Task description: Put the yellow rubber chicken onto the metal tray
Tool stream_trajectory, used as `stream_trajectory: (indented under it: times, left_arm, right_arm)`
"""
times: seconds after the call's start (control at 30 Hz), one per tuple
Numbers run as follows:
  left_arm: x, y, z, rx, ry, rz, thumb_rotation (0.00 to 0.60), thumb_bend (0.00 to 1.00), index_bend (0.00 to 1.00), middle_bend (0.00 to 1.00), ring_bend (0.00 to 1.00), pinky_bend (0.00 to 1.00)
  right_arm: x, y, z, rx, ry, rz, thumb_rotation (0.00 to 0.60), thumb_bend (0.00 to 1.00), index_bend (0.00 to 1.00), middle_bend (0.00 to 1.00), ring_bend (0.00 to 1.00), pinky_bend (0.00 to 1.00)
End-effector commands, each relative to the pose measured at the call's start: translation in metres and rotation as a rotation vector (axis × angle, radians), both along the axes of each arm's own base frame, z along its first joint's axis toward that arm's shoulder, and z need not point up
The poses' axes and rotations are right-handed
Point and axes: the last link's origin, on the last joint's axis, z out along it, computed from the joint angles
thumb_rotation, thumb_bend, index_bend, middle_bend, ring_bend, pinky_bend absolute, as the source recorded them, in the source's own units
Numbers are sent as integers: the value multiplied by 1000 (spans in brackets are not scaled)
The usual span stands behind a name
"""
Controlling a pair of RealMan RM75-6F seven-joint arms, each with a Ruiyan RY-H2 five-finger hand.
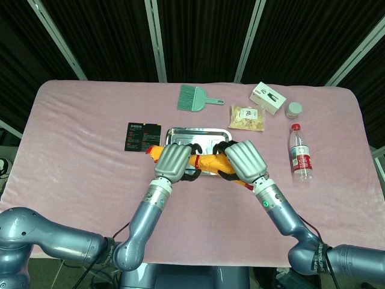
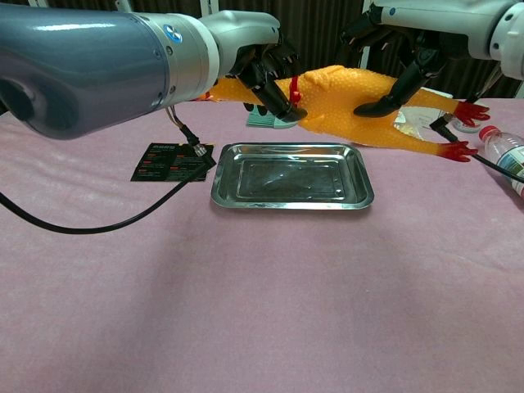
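The yellow rubber chicken (image 2: 344, 102) hangs in the air above the near half of the metal tray (image 2: 292, 196), lying lengthwise with its red feet out to the right. My left hand (image 2: 266, 70) grips its neck end and my right hand (image 2: 401, 57) grips its body near the legs. In the head view the chicken (image 1: 207, 162) shows at its head, left of my left hand, and as an orange strip between my left hand (image 1: 174, 160) and right hand (image 1: 245, 159), which hide most of it and the near edge of the tray (image 1: 180, 132).
A black card (image 1: 142, 136) lies left of the tray. Behind it are a green dustpan brush (image 1: 195, 98), a snack bag (image 1: 247, 117), a white box (image 1: 267, 97) and a small jar (image 1: 294, 109). A water bottle (image 1: 300, 153) lies at the right.
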Motion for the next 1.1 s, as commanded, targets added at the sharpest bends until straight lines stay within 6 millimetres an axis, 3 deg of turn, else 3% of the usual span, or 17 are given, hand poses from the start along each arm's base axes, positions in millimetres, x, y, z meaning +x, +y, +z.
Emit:
stream_trajectory:
  times: [0.03, 0.2, 0.5, 0.63, 0.73, 0.9, 1.0, 1.1]
  left_arm:
    - [0, 1, -1, 2, -2, 3, 600, 413, 355, 403, 441, 366]
    - [2, 2, -2, 18, -19, 8, 600, 419, 434, 465, 465, 374]
    - [7, 3, -3, 86, -91, 10, 600, 557, 727, 752, 662, 456]
    - [6, 3, -4, 115, -115, 10, 600, 582, 777, 785, 696, 483]
    - [3, 1, -5, 92, -97, -4, 600, 505, 690, 685, 650, 478]
    - [-1, 0, -1, 55, -57, -13, 600, 322, 356, 438, 506, 463]
    - [-2, 0, 0, 40, -42, -11, 600, 277, 261, 366, 476, 461]
    - [-3, 1, 1, 39, -39, -13, 600, 264, 246, 345, 469, 461]
  right_arm:
    - [0, 0, 0, 0, 2, 1, 600, 522, 804, 691, 732, 821]
    - [1, 1, 0, 8, -11, -2, 600, 528, 804, 691, 734, 821]
    - [2, 2, 0, 11, -14, 4, 600, 544, 812, 695, 738, 825]
    - [1, 2, 1, 12, -20, -1, 600, 544, 812, 695, 738, 826]
    - [-1, 1, 1, 10, -19, -6, 600, 543, 812, 695, 739, 826]
    - [-3, 0, 2, 6, -16, -13, 600, 544, 812, 695, 739, 826]
    - [-4, -2, 3, 3, -16, -18, 600, 544, 812, 695, 739, 826]
    - [-5, -3, 3, 2, -18, -24, 600, 545, 812, 695, 738, 826]
